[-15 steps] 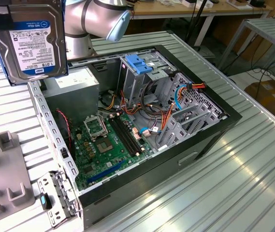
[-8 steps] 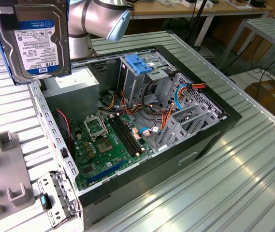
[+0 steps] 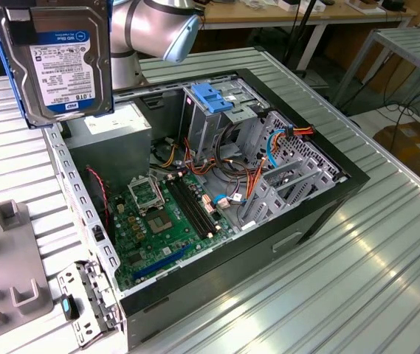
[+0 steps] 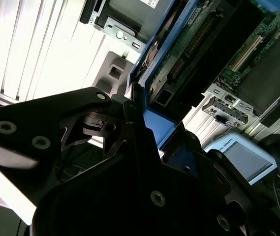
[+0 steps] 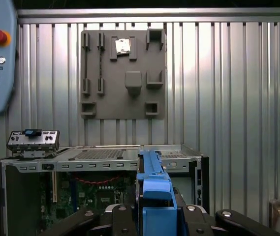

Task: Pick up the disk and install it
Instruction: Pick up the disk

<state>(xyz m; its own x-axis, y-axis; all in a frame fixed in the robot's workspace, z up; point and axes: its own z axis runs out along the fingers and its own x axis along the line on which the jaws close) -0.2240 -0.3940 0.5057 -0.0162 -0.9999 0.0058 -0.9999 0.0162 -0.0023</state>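
ribbed metal worktop is carrying everything. an open black computer case is lying on its side across the middle of the worktop, its inside facing up. a grey fixture plate is resting by the worktop's edge on the exterior view's left, just beside the case. inside the case, a grey power supply is sitting at the far end and a green motherboard is covering the floor.

the disk is hanging in the air, clear of the worktop, above its far corner on the exterior view's left and just over the power-supply end of the case. it is standing on edge, with its white label facing the exterior camera. the gripper is clamping it: in the first wrist view the dark fingers are pressing in on both sides of the blue side rail.

a blue latch is sitting on top of the metal drive cage. a small metal bracket is lying at the case's near corner.
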